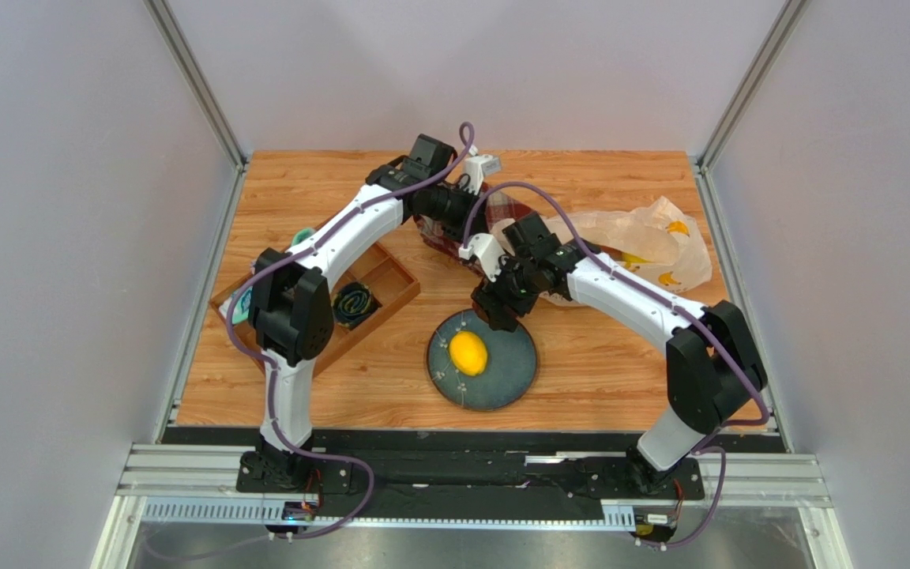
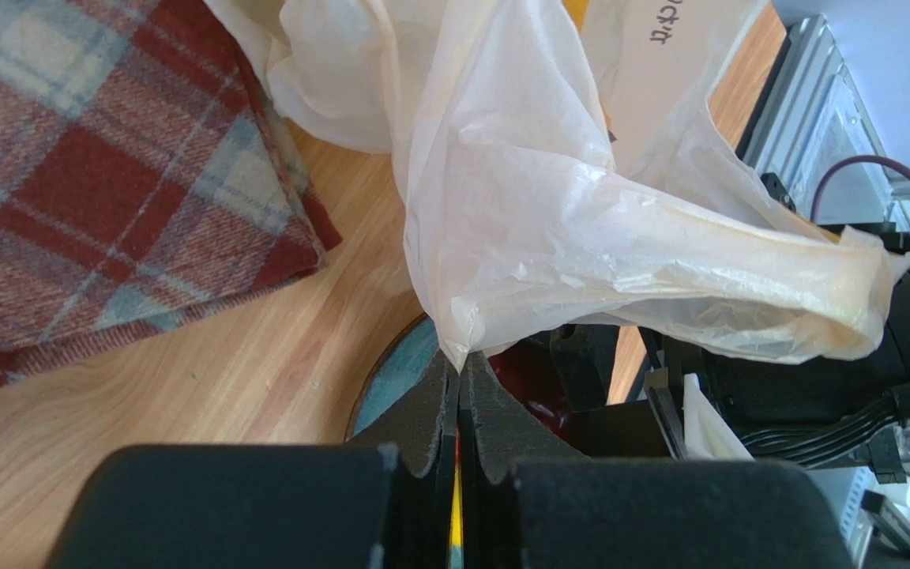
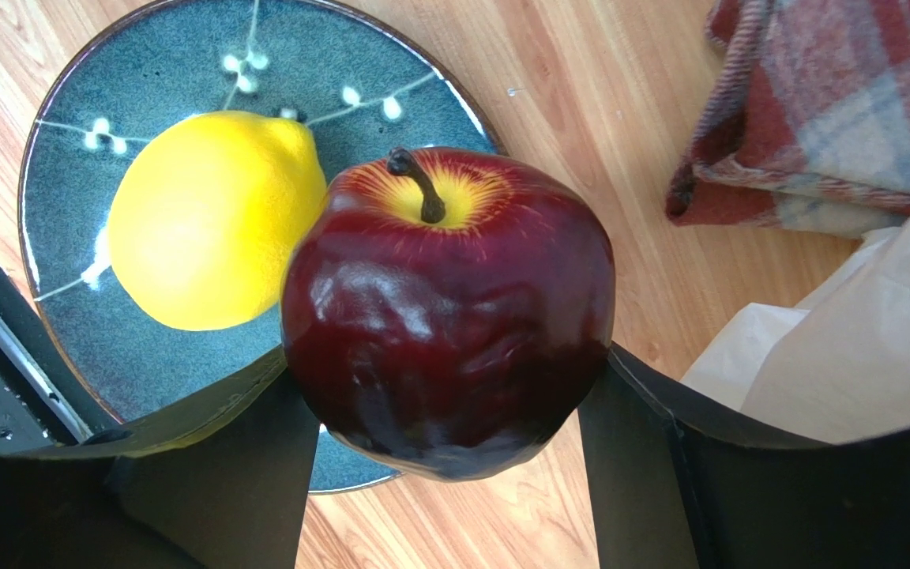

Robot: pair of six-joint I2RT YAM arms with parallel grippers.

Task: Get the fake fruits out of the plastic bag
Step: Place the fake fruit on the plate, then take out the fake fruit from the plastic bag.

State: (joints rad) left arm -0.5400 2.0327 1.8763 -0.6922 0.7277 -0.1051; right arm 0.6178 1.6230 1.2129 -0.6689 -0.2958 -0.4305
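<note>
Bright even light, soft shadows, near fingers blurred

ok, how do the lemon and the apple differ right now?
The lemon is yellow and oval; the apple is dark red, round, with a stem. The lemon lies on the plate; the apple is held in the right gripper over the plate's edge. Both are out of the bag.

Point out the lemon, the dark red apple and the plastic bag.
lemon (image 3: pixel 217 219), right wrist view, middle of its yellow skin.
dark red apple (image 3: pixel 448 332), right wrist view, front of its glossy body.
plastic bag (image 2: pixel 519 202), left wrist view, its crinkled middle fold.
</note>
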